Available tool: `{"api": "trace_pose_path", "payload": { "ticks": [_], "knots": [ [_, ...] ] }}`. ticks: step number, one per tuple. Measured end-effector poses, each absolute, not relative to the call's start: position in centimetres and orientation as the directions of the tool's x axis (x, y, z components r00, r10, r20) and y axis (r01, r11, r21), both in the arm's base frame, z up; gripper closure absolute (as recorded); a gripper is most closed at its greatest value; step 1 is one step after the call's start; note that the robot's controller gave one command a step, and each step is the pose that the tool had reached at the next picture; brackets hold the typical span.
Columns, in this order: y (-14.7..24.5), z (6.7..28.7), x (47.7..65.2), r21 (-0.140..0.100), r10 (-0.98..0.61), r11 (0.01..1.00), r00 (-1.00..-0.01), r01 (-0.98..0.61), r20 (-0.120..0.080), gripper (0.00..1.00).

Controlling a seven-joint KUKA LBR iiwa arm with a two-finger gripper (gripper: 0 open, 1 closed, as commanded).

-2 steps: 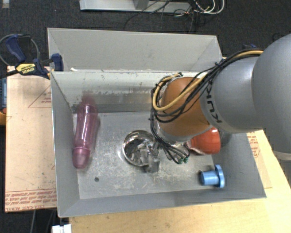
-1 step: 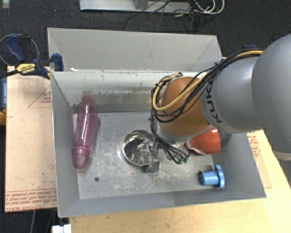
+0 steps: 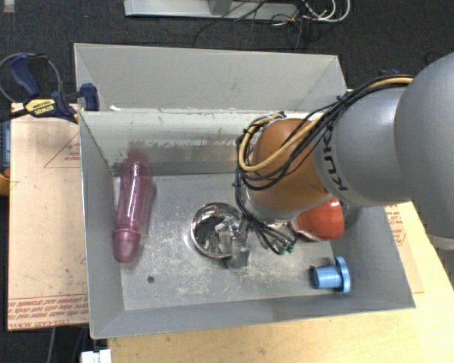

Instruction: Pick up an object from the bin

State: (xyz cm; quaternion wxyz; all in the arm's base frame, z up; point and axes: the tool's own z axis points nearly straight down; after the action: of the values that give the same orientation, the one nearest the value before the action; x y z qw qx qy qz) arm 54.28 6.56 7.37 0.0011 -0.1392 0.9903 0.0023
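Landmark: the pink translucent plastic tube [image 3: 131, 212], lying lengthwise along the left wall of the grey metal bin [image 3: 363, 290].
My fingers [image 3: 237, 248]: right of the pink tube and well apart from it, low at the near-right rim of a small shiny round steel bowl [image 3: 212, 229]. I cannot tell whether they are spread or pressed together, since they blend into the metal.
Likely thing: the steel bowl, on the bin floor right of the tube, mouth up.
Handling, my guess: light, stiff, thin-walled and slick. It may skate on the metal floor or pivot if pinched off-centre.
Where to hold: across the rim, one pad inside and one outside the wall.
Others: a smooth orange-red ball [image 3: 323, 219] lies farther right of the tube, beyond the bowl and partly under my wrist. A small blue plastic cap [image 3: 331, 274] lies farthest right, toward the front wall.
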Motion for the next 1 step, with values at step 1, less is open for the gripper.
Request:
{"api": "trace_pose_path", "payload": {
  "ticks": [1],
  "knots": [
    [6.57,7.73,54.29,0.004,-0.276,0.961,-0.961,-0.276,-0.003,1.00]
  ]
}}
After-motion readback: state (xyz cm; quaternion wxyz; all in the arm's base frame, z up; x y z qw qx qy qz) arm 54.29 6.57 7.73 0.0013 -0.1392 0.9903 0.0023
